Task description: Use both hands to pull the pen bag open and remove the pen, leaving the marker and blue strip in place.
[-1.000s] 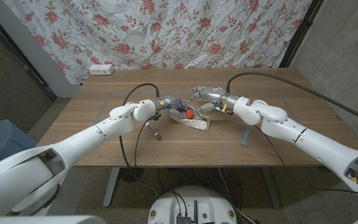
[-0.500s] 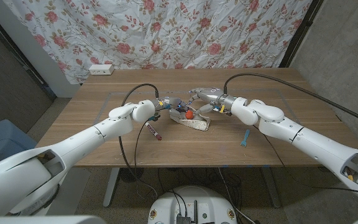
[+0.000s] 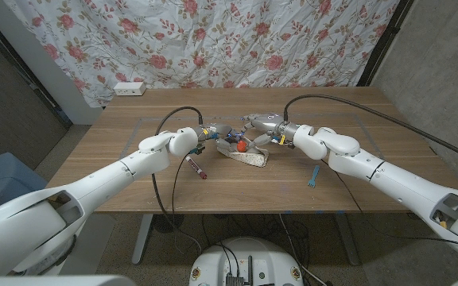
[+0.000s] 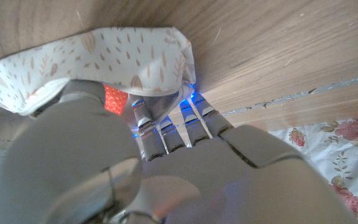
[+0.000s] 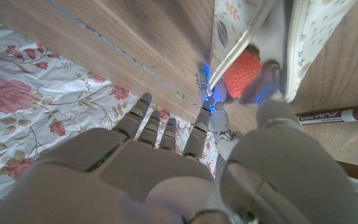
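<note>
One robot hand grips bag (image 3: 245, 155) mouth: left robot hand (image 3: 210, 137) on near-left lip, right robot hand (image 3: 254, 127) open beside it. Red-tipped pen (image 3: 242, 145) lies left of bag.

Pen bag (image 3: 245, 156) lies between marker (image 3: 196, 167) and blue strip (image 3: 313, 175).

On the table (image 3: 118, 159): 1 pen bag (image 3: 249, 156), 1 marker (image 3: 196, 168), 1 blue strip (image 3: 313, 175), 1 red-orange object (image 3: 243, 145) at the bag's mouth, 1 white box (image 3: 130, 89).
</note>
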Robot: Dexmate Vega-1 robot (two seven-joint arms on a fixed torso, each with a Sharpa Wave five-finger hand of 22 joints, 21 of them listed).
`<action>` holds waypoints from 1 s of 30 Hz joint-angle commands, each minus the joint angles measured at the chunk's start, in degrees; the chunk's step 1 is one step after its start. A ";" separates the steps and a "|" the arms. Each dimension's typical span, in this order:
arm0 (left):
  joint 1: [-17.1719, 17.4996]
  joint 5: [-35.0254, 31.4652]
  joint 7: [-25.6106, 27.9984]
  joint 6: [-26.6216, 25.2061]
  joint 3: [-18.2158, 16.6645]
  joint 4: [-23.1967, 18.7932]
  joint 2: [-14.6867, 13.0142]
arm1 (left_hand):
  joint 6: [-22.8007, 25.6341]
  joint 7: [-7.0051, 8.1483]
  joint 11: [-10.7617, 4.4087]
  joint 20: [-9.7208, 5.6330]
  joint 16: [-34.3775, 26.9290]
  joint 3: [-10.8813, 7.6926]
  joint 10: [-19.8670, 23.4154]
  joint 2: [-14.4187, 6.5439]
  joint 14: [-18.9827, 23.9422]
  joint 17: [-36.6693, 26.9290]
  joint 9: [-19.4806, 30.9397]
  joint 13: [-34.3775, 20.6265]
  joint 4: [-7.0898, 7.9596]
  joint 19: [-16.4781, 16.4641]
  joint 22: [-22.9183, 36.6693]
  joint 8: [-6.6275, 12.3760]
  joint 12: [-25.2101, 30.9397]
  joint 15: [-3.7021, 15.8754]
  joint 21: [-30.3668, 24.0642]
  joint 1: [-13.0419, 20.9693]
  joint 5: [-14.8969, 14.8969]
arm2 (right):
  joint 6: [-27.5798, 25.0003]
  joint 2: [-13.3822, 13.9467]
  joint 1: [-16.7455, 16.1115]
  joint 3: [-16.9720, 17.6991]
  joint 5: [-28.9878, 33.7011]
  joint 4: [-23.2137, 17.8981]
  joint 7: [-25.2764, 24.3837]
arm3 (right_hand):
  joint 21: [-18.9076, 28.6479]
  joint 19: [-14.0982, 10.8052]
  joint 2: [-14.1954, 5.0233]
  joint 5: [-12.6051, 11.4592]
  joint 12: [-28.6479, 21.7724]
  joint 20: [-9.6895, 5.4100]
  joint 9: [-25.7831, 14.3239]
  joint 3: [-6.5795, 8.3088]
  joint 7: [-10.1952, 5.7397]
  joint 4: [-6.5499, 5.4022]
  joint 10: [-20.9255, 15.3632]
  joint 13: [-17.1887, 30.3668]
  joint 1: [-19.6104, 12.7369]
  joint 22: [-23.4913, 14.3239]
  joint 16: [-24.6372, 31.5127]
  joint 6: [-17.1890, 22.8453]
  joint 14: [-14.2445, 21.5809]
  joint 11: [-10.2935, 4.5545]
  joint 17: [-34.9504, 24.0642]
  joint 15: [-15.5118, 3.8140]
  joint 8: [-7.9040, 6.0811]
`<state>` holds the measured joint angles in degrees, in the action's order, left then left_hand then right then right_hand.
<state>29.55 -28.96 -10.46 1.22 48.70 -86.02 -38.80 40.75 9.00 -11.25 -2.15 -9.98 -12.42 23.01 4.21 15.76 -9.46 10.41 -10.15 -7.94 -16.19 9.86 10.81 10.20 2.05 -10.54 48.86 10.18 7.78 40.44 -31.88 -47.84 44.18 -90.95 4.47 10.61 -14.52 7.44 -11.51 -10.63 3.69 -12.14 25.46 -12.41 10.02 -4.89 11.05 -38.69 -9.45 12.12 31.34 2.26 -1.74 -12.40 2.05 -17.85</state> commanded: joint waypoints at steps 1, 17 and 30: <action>-0.43 -0.02 0.06 0.44 0.13 0.68 0.33 | 0.11 -0.09 0.35 -0.10 -0.25 -0.14 0.27 -0.30 -0.12 -0.16 0.17 -0.07 -0.16 0.23 -0.04 0.35 0.52 5.86 -0.26 -0.25 -0.08 | 0.07 -0.54 0.76 -0.95 -0.21 1.37 0.44 | 0.02 0.20 -0.08 -0.29 -0.06 0.14 -0.24 0.19 -0.11 -0.34 0.28 0.14 -0.29 -0.13 0.15 0.57 -0.47 0.01 -0.13 0.09 -0.38; -0.79 -0.26 0.16 0.72 0.48 1.15 0.73 | 0.16 0.10 0.25 -0.09 -0.26 -0.14 0.37 -0.43 -0.08 -0.16 0.17 -0.07 -0.23 0.18 -0.04 0.35 0.56 5.87 -0.29 -0.38 -0.07 | 0.51 -1.68 1.92 -2.40 0.08 3.81 0.01 | 0.07 0.09 -0.09 -0.33 -0.08 0.08 -0.31 0.02 -0.18 -0.50 0.57 0.15 -0.34 -0.13 0.26 0.62 -0.40 0.00 -0.20 0.09 -0.45; -0.92 -0.28 0.25 0.75 0.69 1.52 1.05 | 0.20 -0.05 0.35 -0.05 -0.26 -0.13 0.39 -0.52 -0.08 -0.16 0.17 -0.07 -0.26 0.18 -0.04 0.36 0.56 5.86 -0.30 -0.48 -0.07 | 0.84 -2.52 2.59 -3.29 0.14 5.54 -1.36 | 0.32 -0.67 -0.28 -0.42 -0.40 -0.06 -0.44 -0.12 -0.11 -0.62 0.10 0.16 -0.64 -0.13 0.60 1.53 0.22 -0.17 -0.29 -0.25 -0.93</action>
<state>28.73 -29.22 -10.27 1.87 49.17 -84.76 -38.04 40.76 8.98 -11.25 -2.15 -9.98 -12.42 23.01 3.99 15.76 -9.46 10.27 -10.15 -7.94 -16.19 9.87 10.87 10.20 2.05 -10.54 48.64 10.18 8.19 38.61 -29.82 -50.37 44.24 -86.77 4.15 10.61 -14.52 7.44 -11.51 -10.63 3.68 -12.43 25.23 -12.41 9.79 -4.28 11.04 -38.69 -9.45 12.13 32.16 2.26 -1.75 -12.39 2.05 -18.29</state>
